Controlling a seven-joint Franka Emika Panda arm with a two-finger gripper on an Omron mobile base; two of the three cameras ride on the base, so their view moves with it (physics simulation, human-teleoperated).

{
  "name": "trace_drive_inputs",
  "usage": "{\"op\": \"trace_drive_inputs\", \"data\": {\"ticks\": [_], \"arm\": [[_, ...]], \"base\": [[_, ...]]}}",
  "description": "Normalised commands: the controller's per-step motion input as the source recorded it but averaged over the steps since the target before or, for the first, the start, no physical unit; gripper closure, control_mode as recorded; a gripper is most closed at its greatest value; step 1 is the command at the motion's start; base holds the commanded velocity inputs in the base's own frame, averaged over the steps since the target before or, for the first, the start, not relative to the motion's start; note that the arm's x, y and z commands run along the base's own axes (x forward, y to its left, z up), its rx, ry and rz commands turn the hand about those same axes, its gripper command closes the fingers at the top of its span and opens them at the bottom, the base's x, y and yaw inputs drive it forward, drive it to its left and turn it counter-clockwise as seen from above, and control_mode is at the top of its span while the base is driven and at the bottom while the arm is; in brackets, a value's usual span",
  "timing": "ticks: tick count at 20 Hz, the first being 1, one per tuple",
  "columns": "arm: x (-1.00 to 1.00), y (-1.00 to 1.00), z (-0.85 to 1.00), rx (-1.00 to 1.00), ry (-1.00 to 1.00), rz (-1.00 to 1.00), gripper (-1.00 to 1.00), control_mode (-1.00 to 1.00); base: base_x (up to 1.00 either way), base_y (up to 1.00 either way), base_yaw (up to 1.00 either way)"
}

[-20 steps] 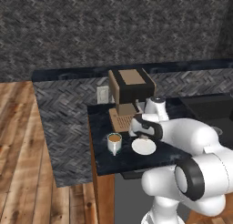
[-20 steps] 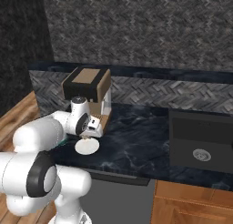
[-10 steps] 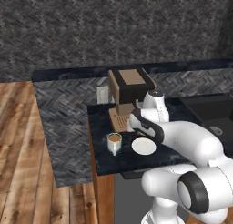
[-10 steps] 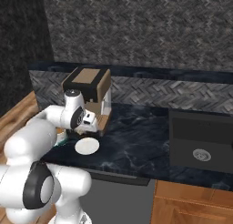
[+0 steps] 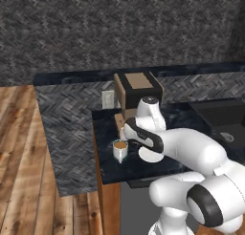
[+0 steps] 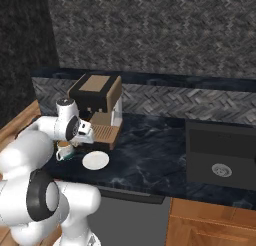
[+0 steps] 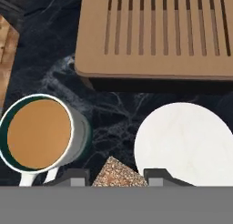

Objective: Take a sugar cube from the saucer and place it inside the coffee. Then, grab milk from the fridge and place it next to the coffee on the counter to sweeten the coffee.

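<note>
White mug (image 7: 43, 136) with a dark green inner rim, filled with light-brown liquid. Plain white saucer (image 7: 184, 143). Speckled light-brown sugar cube (image 7: 119, 174) between two dark fingertips (image 7: 73, 176). Black-blue counter (image 6: 150, 155) veined with pale marbling, on a wooden base. Brown-and-black coffee machine (image 6: 96, 102) with a tan slatted drip tray (image 7: 159, 32). Grey herringbone tiling on the wall (image 5: 119, 28). Warm brown plank floor (image 5: 24, 148). White arm (image 5: 191, 150) with dark joints.
</note>
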Motion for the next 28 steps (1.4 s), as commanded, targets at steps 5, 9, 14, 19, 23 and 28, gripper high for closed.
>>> {"op": "trace_drive_inputs", "data": {"ticks": [5,9,14,19,23,28], "arm": [[0.00,0.53,0.00,0.00,0.00,0.02,1.00,-1.00],[0.00,0.41,0.00,0.00,0.00,0.01,1.00,-1.00],[0.10,0.25,0.00,0.00,0.00,0.00,1.00,-1.00],[0.18,0.02,-0.05,0.00,0.00,0.00,1.00,-1.00],[0.08,0.00,-0.19,0.00,0.00,0.00,1.00,-1.00],[0.04,0.00,-0.22,0.00,-0.01,0.00,1.00,-1.00]], "base": [[0.00,0.00,0.00],[0.00,0.00,0.00],[0.00,0.00,0.00],[0.00,0.00,0.00],[0.00,0.00,0.00],[0.00,0.00,0.00]]}}
